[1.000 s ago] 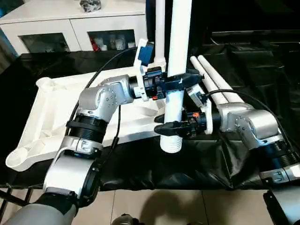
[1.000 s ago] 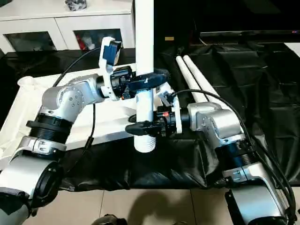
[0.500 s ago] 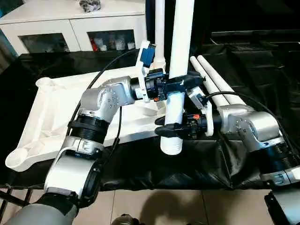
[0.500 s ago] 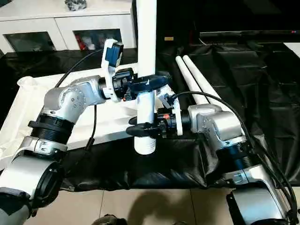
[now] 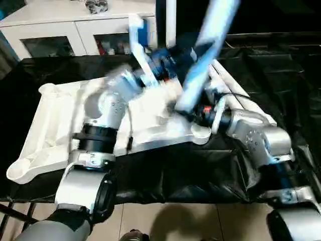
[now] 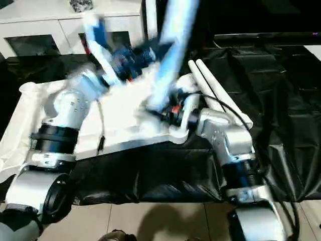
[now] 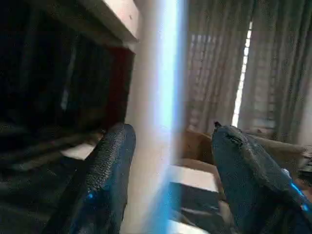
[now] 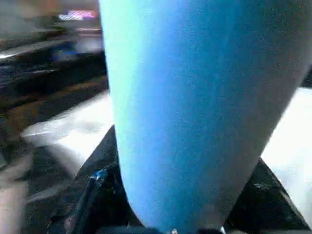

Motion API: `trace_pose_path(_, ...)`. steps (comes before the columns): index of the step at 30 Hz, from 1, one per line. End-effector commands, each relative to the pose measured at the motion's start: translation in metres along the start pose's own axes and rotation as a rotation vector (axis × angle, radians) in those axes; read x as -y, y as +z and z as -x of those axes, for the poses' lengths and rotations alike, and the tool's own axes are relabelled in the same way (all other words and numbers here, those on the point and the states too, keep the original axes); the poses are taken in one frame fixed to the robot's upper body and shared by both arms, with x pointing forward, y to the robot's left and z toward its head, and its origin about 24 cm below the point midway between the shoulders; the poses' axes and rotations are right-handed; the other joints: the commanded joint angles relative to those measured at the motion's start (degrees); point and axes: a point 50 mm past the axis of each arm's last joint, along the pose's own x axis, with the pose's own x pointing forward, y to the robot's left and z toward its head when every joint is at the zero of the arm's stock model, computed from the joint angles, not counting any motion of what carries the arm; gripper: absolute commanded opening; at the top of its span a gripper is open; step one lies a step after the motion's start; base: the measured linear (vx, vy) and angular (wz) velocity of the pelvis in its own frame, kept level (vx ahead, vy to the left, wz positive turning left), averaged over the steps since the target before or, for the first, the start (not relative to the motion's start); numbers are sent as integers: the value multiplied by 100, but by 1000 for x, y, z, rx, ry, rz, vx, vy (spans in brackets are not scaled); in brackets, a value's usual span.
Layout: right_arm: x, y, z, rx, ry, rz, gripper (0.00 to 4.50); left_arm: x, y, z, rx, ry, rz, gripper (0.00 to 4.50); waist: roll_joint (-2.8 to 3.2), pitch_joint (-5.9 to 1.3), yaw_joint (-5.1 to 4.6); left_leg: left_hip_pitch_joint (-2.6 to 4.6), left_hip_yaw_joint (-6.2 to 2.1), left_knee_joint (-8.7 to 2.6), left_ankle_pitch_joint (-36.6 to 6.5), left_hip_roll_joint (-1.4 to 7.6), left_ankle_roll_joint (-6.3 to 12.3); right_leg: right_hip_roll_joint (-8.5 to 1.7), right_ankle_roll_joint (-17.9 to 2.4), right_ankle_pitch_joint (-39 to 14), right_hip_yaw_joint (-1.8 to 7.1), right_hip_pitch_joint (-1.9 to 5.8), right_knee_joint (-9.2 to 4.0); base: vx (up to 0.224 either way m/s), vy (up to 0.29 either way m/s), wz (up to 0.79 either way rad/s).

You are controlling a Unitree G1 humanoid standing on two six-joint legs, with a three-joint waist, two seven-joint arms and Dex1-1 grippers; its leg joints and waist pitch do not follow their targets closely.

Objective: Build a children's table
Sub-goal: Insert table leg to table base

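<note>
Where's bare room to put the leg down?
Free: black cloth right of the two spare legs, and the front strip below the tabletop. Crowded: tabletop's near-right corner, where both pincers and the held leg meet.

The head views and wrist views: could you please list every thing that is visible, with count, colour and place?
Tabletop: one, white, upside down on the black cloth, on the robot's left.
Held leg: one, white, tilted, its lower end over the tabletop's near right corner.
Spare legs: two, white, lying side by side on the cloth at the right.
Standing leg: one, white, upright in the tabletop's far right corner.
Cabinet: one, white, glass doors, at the back left.
Cloth: one, black, covering the work surface.
Left gripper: black fingers astride the held leg, a gap at one side.
Right gripper: black, at the held leg's lower end.
</note>
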Motion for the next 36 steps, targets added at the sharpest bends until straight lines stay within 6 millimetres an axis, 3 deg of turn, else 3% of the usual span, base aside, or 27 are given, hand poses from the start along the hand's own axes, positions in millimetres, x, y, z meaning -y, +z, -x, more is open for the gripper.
trace_pose_path(1, 7, 1, 3, 18, -90, 26, 190, -4, -1, 8, -40, 48, -51, 285, -83, -497, -33, 147, -152, -373, -613, 237, 213, -295, -1334, -772, 199, 345, -359, 0, 0, 0)
trace_pose_path(3, 10, 0, 3, 27, -138, 41, 190, -6, -4, 12, -76, 70, -81, 285, -73, -496, -61, 134, -153, -369, -552, 241, 280, -299, -1318, -662, 200, 353, -354, 0, 0, 0)
trace_pose_path(5, 18, -3, 6, 39, -236, 42, 190, -10, -23, 29, -239, 94, -107, 285, -82, -501, -61, 122, -161, -368, -455, 254, 389, -309, -1340, -543, 201, 343, -340, 0, 0, 0)
trace_pose_path(6, 20, -6, 8, 33, -272, 47, 190, -12, -34, 37, -316, 112, -118, 285, -137, -498, -88, 112, -151, -373, -471, 244, 406, -295, -1327, -589, 199, 349, -336, 0, 0, 0)
trace_pose_path(7, 20, -6, 8, 33, -272, 47, 190, -12, -34, 37, -316, 112, -118, 285, -103, -499, -85, 134, -144, -365, -499, 234, 398, -301, -1296, -703, 202, 339, -350, 0, 0, 0)
trace_pose_path(9, 21, -11, 10, 22, -297, 48, 190, -17, -61, 57, -508, 165, -142, 285, -84, -498, -90, 133, -142, -366, -497, 234, 376, -294, -1280, -758, 206, 342, -359, 0, 0, 0)
trace_pose_path(10, 20, -11, 11, 21, -298, 46, 190, -18, -71, 64, -574, 179, -143, 285, -112, -494, -77, 146, -147, -380, -562, 242, 375, -293, -1209, -876, 211, 329, -367, 0, 0, 0)
trace_pose_path(13, 19, -11, 14, 17, -291, 39, 190, -16, -100, 86, -736, 184, -115, 285, -71, -490, -91, 155, -149, -398, -657, 248, 302, -289, -1144, -917, 216, 320, -383, 0, 0, 0)
trace_pose_path(14, 21, -9, 17, 17, -296, 44, 190, -15, -106, 87, -747, 185, -86, 285, 33, -503, -95, 168, -157, -390, -669, 246, 264, -295, -1171, -862, 214, 313, -363, 0, 0, 0)
trace_pose_path(15, 22, -8, 18, 18, -300, 48, 190, -14, -110, 87, -754, 187, -66, 268, -29, -505, -106, 176, -150, -394, -723, 254, 223, -290, -1225, -756, 212, 316, -381, 0, 0, 0)
trace_pose_path(16, 24, -6, 20, 10, -316, 56, 190, -15, -114, 89, -772, 199, -41, 268, -33, -510, -103, 175, -150, -393, -713, 254, 217, -294, -1262, -685, 216, 322, -366, 0, 0, 0)
trace_pose_path(19, 27, -1, 21, 2, -324, 63, 190, -15, -119, 86, -788, 188, -17, 247, -38, -511, -79, 167, -142, -380, -644, 245, 275, -307, -1361, -554, 217, 330, -354, 0, 0, 0)
trace_pose_path(20, 27, 0, 21, -1, -323, 67, 190, -16, -120, 87, -793, 186, -16, 237, 10, -504, -82, 161, -145, -379, -649, 241, 280, -309, -1367, -566, 217, 329, -354, 0, 0, 0)
trace_pose_path(21, 24, -3, 19, -19, -304, 77, 190, -15, -125, 89, -815, 172, -10, 223, -38, -501, -91, 157, -139, -376, -670, 232, 285, -306, -1358, -593, 217, 339, -369, 0, 0, 0)
trace_pose_path(23, 22, -6, 18, -30, -292, 80, 190, -15, -128, 92, -827, 165, -8, 199, -50, -503, -97, 131, -143, -371, -650, 223, 336, -319, -1334, -628, 214, 362, -369, 0, 0, 0)
trace_pose_path(25, 17, -11, 18, -52, -273, 83, 190, -13, -135, 98, -876, 147, -31, 191, -118, -511, -113, 114, -147, -372, -543, 226, 411, -320, -1317, -569, 213, 371, -362, 0, 0, 0)
trace_pose_path(26, 17, -11, 18, -52, -273, 83, 190, -13, -135, 98, -876, 147, -31, 181, -88, -510, -106, 116, -154, -371, -540, 236, 422, -332, -1326, -589, 215, 368, -356, 0, 0, 0)
trace_pose_path(27, 13, -12, 16, -56, -254, 81, 190, -12, -137, 103, -893, 142, -30, 168, -131, -516, -107, 116, -151, -367, -511, 238, 458, -335, -1334, -634, 217, 361, -347, 0, 0, 0)
trace_pose_path(28, 11, -12, 15, -58, -243, 80, 190, -12, -138, 104, -902, 139, -30, 161, -134, -502, -107, 124, -145, -372, -521, 250, 474, -329, -1318, -736, 219, 342, -363, 0, 0, 0)
trace_pose_path(29, 9, -13, 14, -59, -229, 80, 190, -11, -139, 107, -911, 131, -27, 156, -204, -502, -106, 109, -147, -376, -506, 247, 483, -341, -1309, -826, 221, 354, -350, 0, 0, 0)
trace_pose_path(33, 8, -15, 11, -75, -225, 75, 190, -10, -144, 114, -929, 129, -11, 127, -127, -480, -130, 166, -138, -401, -727, 264, 345, -317, -1259, -1061, 228, 294, -408, 0, 0, 0)
trace_pose_path(34, 6, -15, 11, -84, -215, 83, 190, -12, -145, 115, -942, 132, -25, 115, -149, -483, -130, 161, -141, -406, -721, 259, 327, -314, -1275, -982, 231, 307, -392, 0, 0, 0)
trace_pose_path(36, 6, -15, 12, -87, -214, 85, 190, -13, -146, 116, -956, 132, -41, 106, -130, -491, -127, 166, -142, -404, -717, 263, 326, -319, -1267, -856, 237, 306, -386, 0, 0, 0)
